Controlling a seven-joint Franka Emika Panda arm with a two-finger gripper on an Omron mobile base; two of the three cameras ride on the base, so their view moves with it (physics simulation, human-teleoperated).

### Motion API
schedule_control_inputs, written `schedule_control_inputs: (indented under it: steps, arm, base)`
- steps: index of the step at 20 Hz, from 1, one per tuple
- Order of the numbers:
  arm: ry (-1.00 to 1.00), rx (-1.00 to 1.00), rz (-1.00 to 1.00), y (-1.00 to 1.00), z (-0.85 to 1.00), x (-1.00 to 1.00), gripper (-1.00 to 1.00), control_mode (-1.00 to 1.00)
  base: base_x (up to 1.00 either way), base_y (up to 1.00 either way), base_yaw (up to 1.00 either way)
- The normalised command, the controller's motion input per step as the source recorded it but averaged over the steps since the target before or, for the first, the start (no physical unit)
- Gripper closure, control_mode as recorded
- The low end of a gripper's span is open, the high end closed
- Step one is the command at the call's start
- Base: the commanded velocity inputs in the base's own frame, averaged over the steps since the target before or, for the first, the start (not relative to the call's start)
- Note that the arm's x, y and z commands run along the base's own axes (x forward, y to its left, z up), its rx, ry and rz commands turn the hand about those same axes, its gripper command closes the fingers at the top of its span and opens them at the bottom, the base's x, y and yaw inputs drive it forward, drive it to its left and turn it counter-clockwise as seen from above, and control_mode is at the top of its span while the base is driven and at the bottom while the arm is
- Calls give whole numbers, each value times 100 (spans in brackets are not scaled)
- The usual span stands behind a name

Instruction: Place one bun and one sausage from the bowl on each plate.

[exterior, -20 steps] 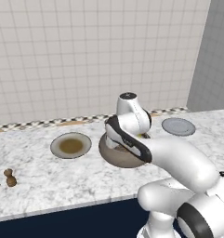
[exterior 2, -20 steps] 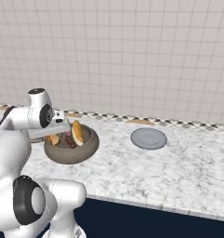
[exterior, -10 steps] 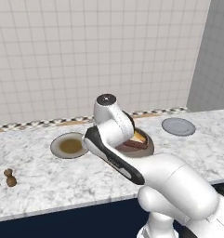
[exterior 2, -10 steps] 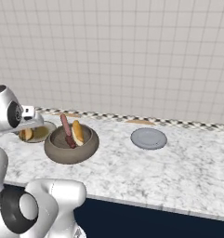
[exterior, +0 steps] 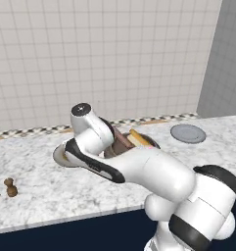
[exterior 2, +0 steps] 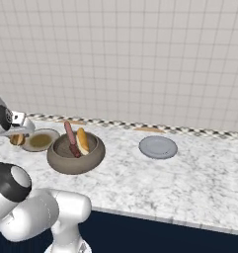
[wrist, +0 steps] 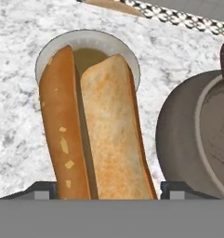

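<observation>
My gripper [wrist: 108,193] is shut on a long tan split bun [wrist: 104,135], which hangs over the brown-centred plate [wrist: 92,37]. From the right base the gripper [exterior 2: 19,134] holds that bun [exterior 2: 15,141] at the left edge of this plate [exterior 2: 44,141]. To its right stands the deep brown bowl [exterior 2: 75,160], with two dark red sausages [exterior 2: 70,139] and another bun [exterior 2: 83,140] inside. In the hand view the bowl [wrist: 178,135] shows at the right. The bluish-grey plate [exterior 2: 158,147] lies bare farther right. My arm covers most of the brown-centred plate [exterior: 57,156] in the left base view.
Two small brown shakers [exterior: 11,187] stand at the counter's front left. The tiled wall runs close behind the plates. A grey side wall [exterior: 222,59] closes the counter at the far right, beyond the bluish-grey plate [exterior: 188,133].
My arm has swung left from above the bowl to above the brown-centred plate, carrying the bun with it. One bun and two sausages stay in the bowl.
</observation>
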Motion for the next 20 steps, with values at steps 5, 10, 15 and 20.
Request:
schedule_control_inputs:
  steps: [5, 10, 15, 20]
  arm:
    - [0, 0, -18, 28, -50, 60, 100, -100]
    - [0, 4, -17, 18, -50, 52, 100, -100]
    - [0, 5, -14, 16, -38, 41, 100, -100]
    - [0, 1, -12, 33, -27, 36, 100, -100]
  base:
    - [0, 0, 0]
    - [0, 0, 0]
    - [0, 0, 0]
    - [0, 0, 0]
